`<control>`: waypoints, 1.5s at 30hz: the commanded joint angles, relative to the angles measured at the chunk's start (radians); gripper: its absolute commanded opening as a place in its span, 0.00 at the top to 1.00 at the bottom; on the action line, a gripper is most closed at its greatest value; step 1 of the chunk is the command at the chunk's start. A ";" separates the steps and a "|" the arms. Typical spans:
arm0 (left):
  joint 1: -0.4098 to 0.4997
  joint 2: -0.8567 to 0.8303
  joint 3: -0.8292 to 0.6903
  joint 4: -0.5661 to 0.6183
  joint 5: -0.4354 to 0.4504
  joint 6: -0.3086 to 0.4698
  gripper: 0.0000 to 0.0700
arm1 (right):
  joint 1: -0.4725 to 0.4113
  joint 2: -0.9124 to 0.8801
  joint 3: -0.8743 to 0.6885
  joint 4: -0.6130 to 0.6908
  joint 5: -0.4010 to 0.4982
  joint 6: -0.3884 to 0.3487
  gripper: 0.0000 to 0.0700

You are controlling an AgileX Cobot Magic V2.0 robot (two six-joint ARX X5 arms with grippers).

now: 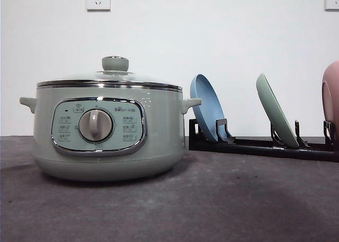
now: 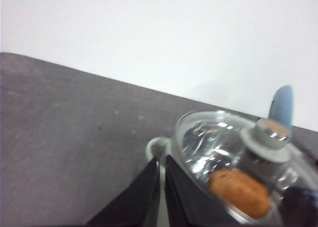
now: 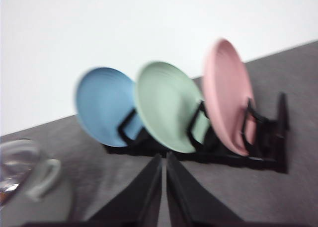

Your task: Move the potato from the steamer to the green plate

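Steamer [image 1: 106, 131] lid on, panel print unreadable. Potato [image 2: 240, 192] inside, under the glass. Green plate [image 1: 276, 116] upright in rack [image 1: 254, 145] on bench [image 1: 212, 205]. Left claw [image 2: 162, 177] clenched empty, right claw [image 3: 164, 180] likewise.

Blue plate [image 1: 206, 109], seemingly pink dish [image 1: 331, 96], racked

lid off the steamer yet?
No. In the front view the glass lid sits closed on the steamer, knob up.

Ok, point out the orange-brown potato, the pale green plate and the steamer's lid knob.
Orange-brown potato [image 2: 240, 192], left wrist view, its middle.
Pale green plate [image 3: 166, 104], right wrist view, its face.
Steamer's lid knob [image 1: 115, 63], front view, its side.
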 commanded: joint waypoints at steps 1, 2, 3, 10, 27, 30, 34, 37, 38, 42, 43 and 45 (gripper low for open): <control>-0.006 0.039 0.071 -0.003 0.019 -0.005 0.99 | 0.000 0.037 0.056 -0.020 -0.032 0.015 0.99; -0.010 0.065 0.108 -0.014 0.044 -0.005 0.99 | 0.000 0.061 0.088 -0.042 -0.056 0.015 0.99; -0.015 0.088 0.142 -0.028 0.066 -0.004 0.99 | 0.000 0.083 0.117 -0.064 -0.085 0.014 0.99; -0.085 0.240 0.363 -0.132 0.135 0.043 0.99 | 0.000 0.227 0.278 -0.221 -0.320 -0.047 0.99; -0.226 0.483 0.578 -0.242 0.417 0.127 0.99 | 0.144 0.412 0.502 -0.315 -0.470 -0.239 0.99; -0.235 0.512 0.578 -0.263 0.483 0.152 0.99 | 0.193 0.426 0.503 -0.323 -0.459 -0.248 0.99; -0.246 0.524 0.578 -0.278 0.491 0.156 0.98 | 0.217 0.440 0.503 -0.337 -0.430 -0.256 0.99; -0.248 0.524 0.578 -0.278 0.491 0.156 0.97 | 0.217 0.443 0.503 -0.334 -0.422 -0.256 0.99; -0.248 0.524 0.578 -0.279 0.491 0.156 0.96 | 0.217 0.443 0.503 -0.334 -0.422 -0.256 0.99; -0.248 0.524 0.578 -0.287 0.491 0.156 0.95 | 0.217 0.443 0.503 -0.334 -0.422 -0.252 0.99; -0.248 0.524 0.578 -0.290 0.491 0.156 0.92 | 0.217 0.443 0.503 -0.335 -0.422 -0.253 0.97; -0.248 0.524 0.578 -0.297 0.491 0.156 0.75 | 0.217 0.444 0.503 -0.335 -0.422 -0.253 0.84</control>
